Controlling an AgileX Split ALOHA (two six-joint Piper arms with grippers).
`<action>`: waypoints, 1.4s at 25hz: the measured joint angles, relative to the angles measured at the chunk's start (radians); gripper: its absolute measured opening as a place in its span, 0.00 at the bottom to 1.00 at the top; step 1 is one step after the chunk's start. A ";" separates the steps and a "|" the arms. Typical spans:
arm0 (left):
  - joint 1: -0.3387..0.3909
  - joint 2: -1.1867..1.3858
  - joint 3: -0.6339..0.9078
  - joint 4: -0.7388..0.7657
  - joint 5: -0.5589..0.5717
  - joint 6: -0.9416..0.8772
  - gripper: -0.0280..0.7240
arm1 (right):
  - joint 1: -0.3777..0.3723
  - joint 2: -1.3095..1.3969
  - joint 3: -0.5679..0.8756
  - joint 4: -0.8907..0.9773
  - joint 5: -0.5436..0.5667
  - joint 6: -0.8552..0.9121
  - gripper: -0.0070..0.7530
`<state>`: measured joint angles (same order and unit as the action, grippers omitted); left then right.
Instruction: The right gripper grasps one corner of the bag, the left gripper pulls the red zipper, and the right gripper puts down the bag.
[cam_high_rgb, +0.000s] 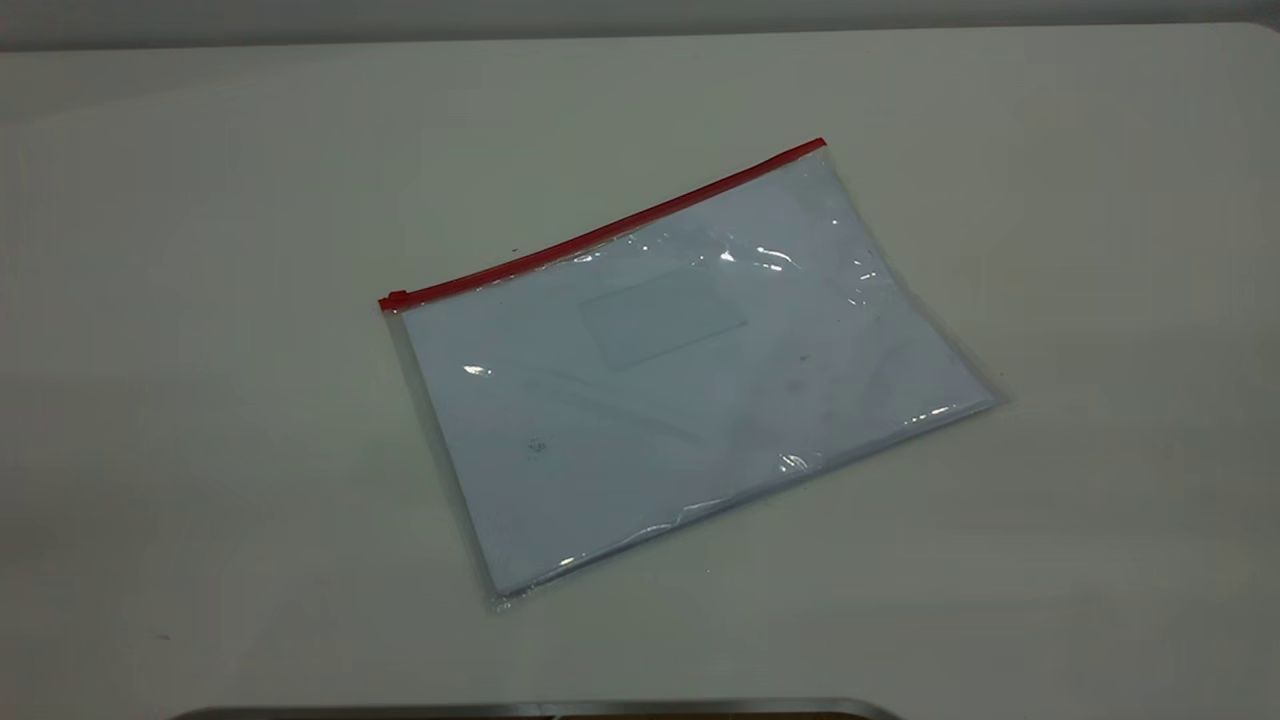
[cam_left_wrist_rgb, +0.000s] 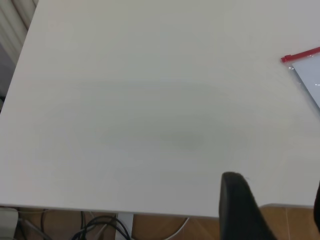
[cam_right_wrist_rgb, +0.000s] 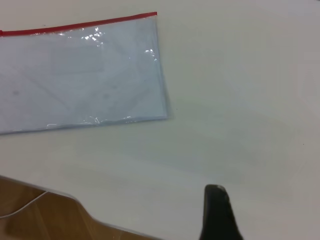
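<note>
The bag (cam_high_rgb: 690, 370) lies flat on the white table (cam_high_rgb: 200, 400), with a faint label patch on it. The red zipper (cam_high_rgb: 600, 235) runs along its far long edge, and the slider tab (cam_high_rgb: 393, 299) sits at the strip's left end. Neither gripper shows in the exterior view. My left gripper (cam_left_wrist_rgb: 276, 182) is open and empty over the table's edge, well apart from the bag's slider corner (cam_left_wrist_rgb: 286, 58). My right gripper (cam_right_wrist_rgb: 270, 197) shows only one finger (cam_right_wrist_rgb: 216, 212), with nothing beside it. It hangs over bare table, apart from the bag (cam_right_wrist_rgb: 85, 75) and its red zipper (cam_right_wrist_rgb: 80, 26).
The table's edge runs close under the left gripper (cam_left_wrist_rgb: 125, 212), with cables and a wooden floor below. The right wrist view also shows a table edge (cam_right_wrist_rgb: 60, 192). A dark, metal-rimmed edge (cam_high_rgb: 540, 708) lies at the near side in the exterior view.
</note>
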<state>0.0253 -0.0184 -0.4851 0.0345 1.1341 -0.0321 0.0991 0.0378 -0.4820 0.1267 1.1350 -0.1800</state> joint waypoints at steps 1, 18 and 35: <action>0.000 0.000 0.000 0.000 0.000 0.000 0.60 | 0.000 0.000 0.000 0.000 0.000 0.000 0.69; 0.000 0.000 0.000 0.000 0.000 0.000 0.60 | -0.112 -0.054 0.000 -0.027 -0.001 0.004 0.69; 0.000 0.000 0.000 0.000 0.001 -0.001 0.60 | -0.117 -0.054 0.000 -0.090 -0.001 0.087 0.69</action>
<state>0.0253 -0.0184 -0.4851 0.0345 1.1350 -0.0330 -0.0178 -0.0161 -0.4820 0.0371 1.1342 -0.0928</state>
